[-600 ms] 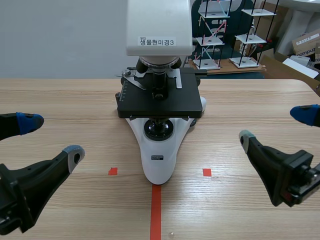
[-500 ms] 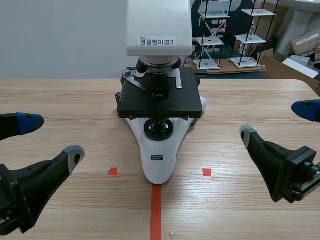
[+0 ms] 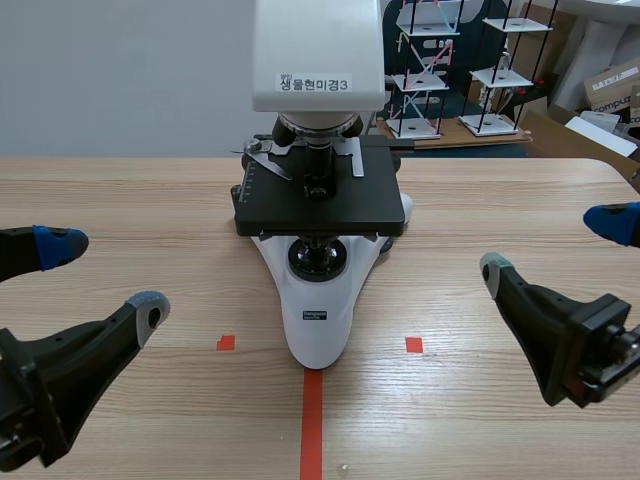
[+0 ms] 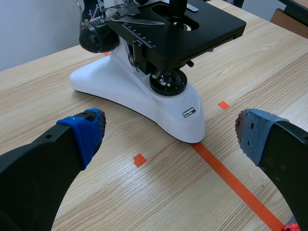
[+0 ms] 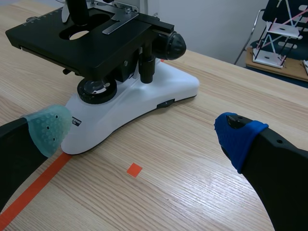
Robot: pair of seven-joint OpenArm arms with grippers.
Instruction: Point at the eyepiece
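Note:
A white microscope stands mid-table with a black stage and a white head bearing a label. The head runs out of the scene view, and no view shows the eyepiece. My left gripper hovers open, low at the left and short of the base. My right gripper hovers open at the right, about level with the base. In the left wrist view the microscope lies ahead of the open left gripper. In the right wrist view the microscope lies ahead of the open right gripper.
Bare wooden table lies on both sides of the microscope. Small rack models and cardboard boxes stand beyond the far right edge. The table's right corner is close to the right arm.
The right gripper has drifted slightly to the right and up. The left arm and the microscope have not moved.

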